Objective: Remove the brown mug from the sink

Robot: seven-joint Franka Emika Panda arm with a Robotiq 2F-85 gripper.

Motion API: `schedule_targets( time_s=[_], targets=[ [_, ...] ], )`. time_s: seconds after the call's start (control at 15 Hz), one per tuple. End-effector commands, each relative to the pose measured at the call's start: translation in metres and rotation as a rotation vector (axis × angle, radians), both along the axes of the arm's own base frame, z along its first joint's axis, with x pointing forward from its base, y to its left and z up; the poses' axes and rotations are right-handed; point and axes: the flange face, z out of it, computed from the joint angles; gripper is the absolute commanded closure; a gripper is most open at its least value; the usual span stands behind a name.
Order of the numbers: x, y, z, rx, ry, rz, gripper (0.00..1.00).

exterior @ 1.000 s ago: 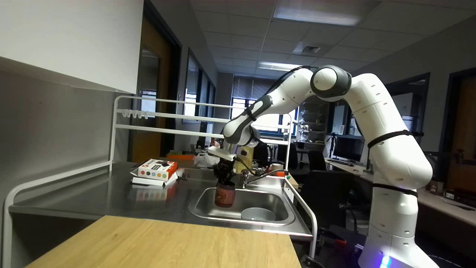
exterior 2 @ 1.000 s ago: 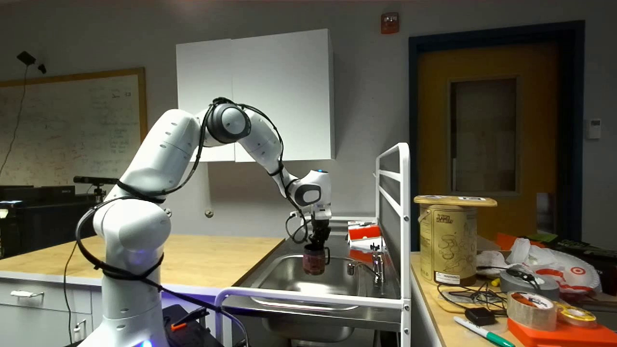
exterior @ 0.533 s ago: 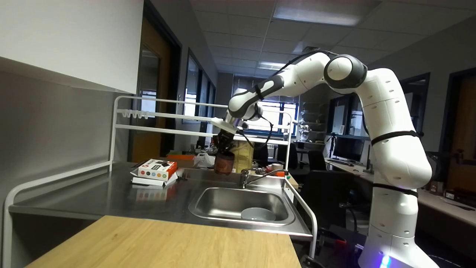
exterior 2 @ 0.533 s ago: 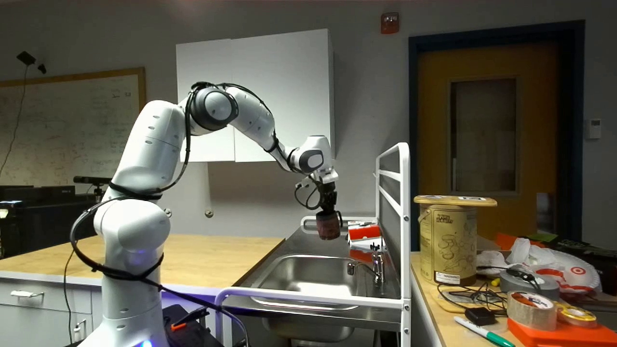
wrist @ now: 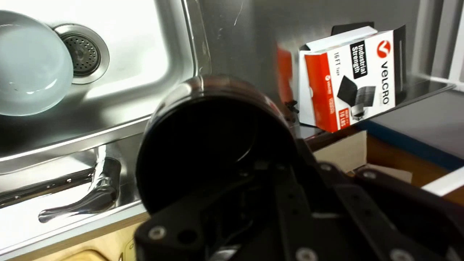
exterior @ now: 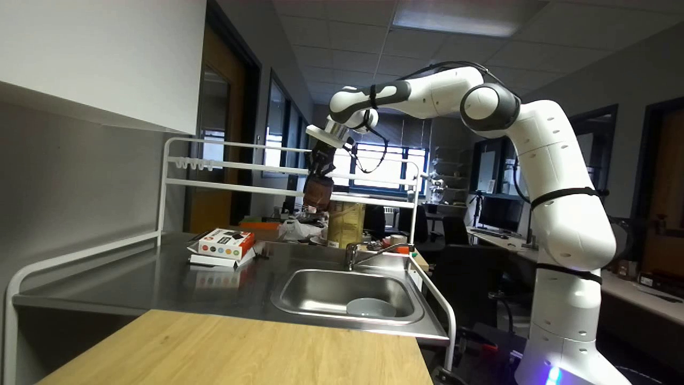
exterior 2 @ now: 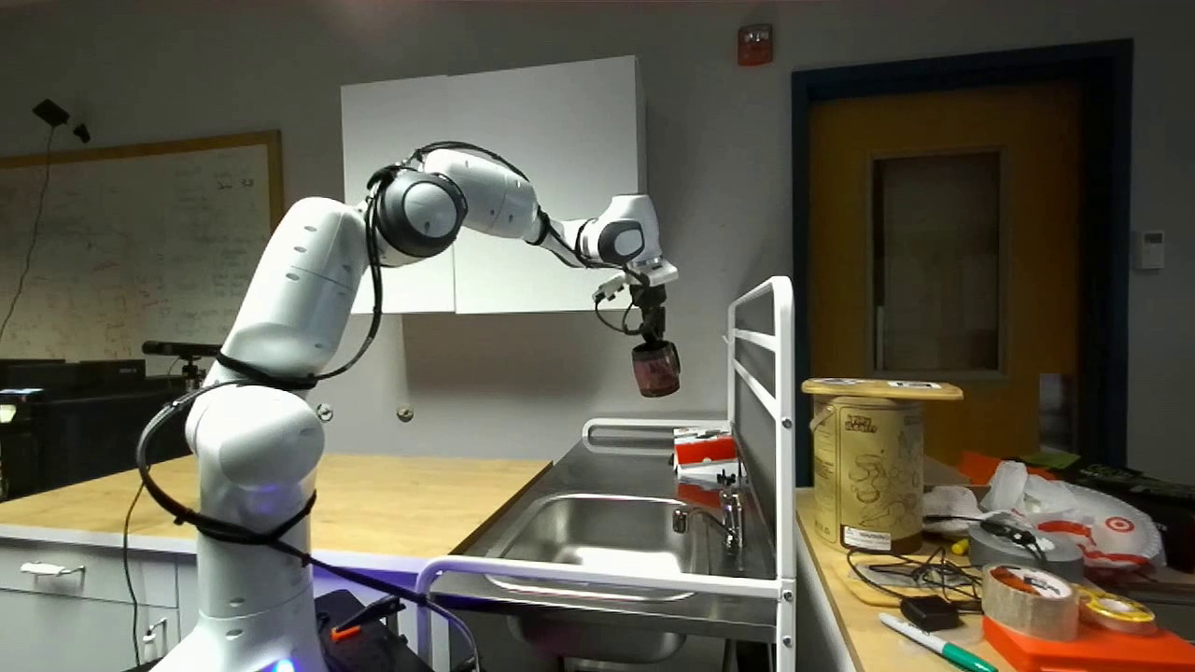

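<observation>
"Brown mug (exterior: 318, 194), aloft: in an exterior view it hangs well above the sink (exterior: 320, 293), which lies between five and six o'clock from it."

"And the grip?"

"The end effector (exterior: 320, 175) is closed on the mug's upper edge. A cardboard box (exterior: 222, 245) sits at eight o'clock from the mug on the steel tabletop (exterior: 155, 283)."

"In an exterior view, what looks like the handle (exterior 2: 677, 357) shows at two o'clock on the mug's body, the base tipped between five and six. A white rack (exterior 2: 785, 411) stands at three o'clock; the gap is hard to judge."

"How should the mug handle?"

"As glazed ceramic, by the look of it: stiff, fairly weighty, slick if wet, likely to chip on steel. Carry it slowly; a hold this high may let it swing."

"In the wrist view the mouth gapes dark, the outer wall shines, and the end effector overlaps the rim at five o'clock. Whether it straddles the wall is lost in shadow."

"Best hold, then?"

"The rim wall, pinched deep and away from the handle, is probably sound; the handle would likely let the mug twist. At ten o'clock a pale bowl (wrist: 34, 65) lies in the sink, at eight the faucet (wrist: 99, 195). With the mug already out, what remains looks like a gentle, base-down landing on the tabletop."
</observation>
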Motion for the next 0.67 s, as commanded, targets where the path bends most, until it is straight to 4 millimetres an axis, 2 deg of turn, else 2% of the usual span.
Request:
schedule_targets(
  time_s=[0.0, 0.6],
  targets=[
    [0.027, -0.018, 0.008, 0.1, 0.012, 0.098, 0.94],
    [0.066, -0.043, -0.063, 0.103, 0.176, 0.139, 0.94]
  ],
)
